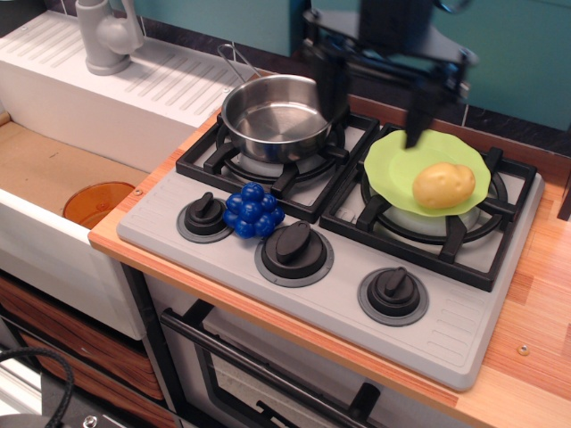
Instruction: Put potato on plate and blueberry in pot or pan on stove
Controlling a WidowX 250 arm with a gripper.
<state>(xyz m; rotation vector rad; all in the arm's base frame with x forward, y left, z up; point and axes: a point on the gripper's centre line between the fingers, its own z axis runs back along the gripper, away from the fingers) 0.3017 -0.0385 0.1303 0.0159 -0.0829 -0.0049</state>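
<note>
Hovering spread-fingered and empty, my gripper hangs above the plate, where the potato lies. The blueberry sits down-left between two knobs, just before the pot.

This is a toy kitchen set. A light-grey stove with two black burner grates and three black knobs fills the middle of the frame, set into a wooden counter. At upper left a white sink unit carries a grey faucet. Below the stove, what looks like an oven door with a dark handle shows at the bottom edge.
</note>
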